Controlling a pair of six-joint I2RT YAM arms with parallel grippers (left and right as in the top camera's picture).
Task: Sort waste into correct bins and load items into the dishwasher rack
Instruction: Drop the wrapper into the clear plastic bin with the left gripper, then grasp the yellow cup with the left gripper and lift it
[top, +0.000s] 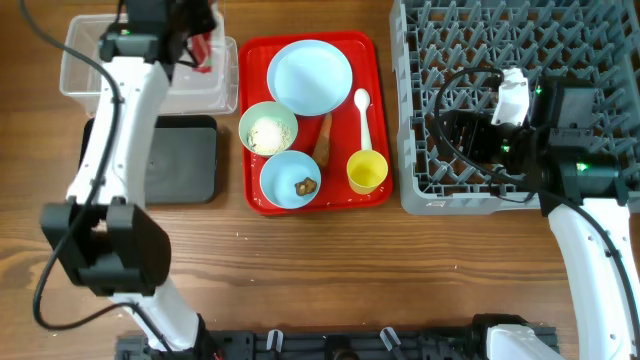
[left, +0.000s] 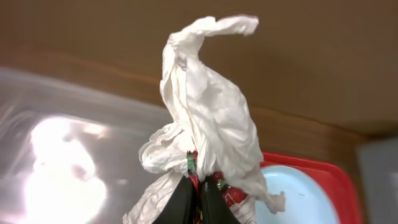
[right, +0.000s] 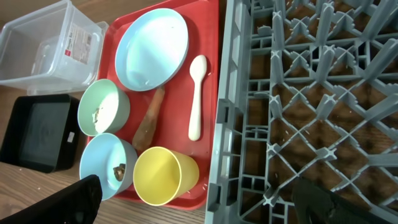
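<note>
Left tool: fingers pressed together, clamped on the low red end of the crumpled wrapper. The white paper billows up and away from the tips, loose.

Under and just beyond the tool is the clear tub. Off to one side, a corner of the red tray and the plate show. So you look to be near the tub wall closest to that tray, not mid-tub.

Step in hand, I'd say: drop the wrapper in the tub. To do it well:
- Shift the tool away from the tray until the tub floor is beneath the whole wad.
- Go low inside the walls, then open wide.
- The paper may cling to a finger, so pause before lifting.
- The black tray sits behind the tool, back toward the arm's base. Don't drift over it.

Right tool: fingers wide apart, holding nothing, hovering at the dishwasher rack edge. Bowls, cup, spoon and carrot stick lie on the tray beside it.
</note>
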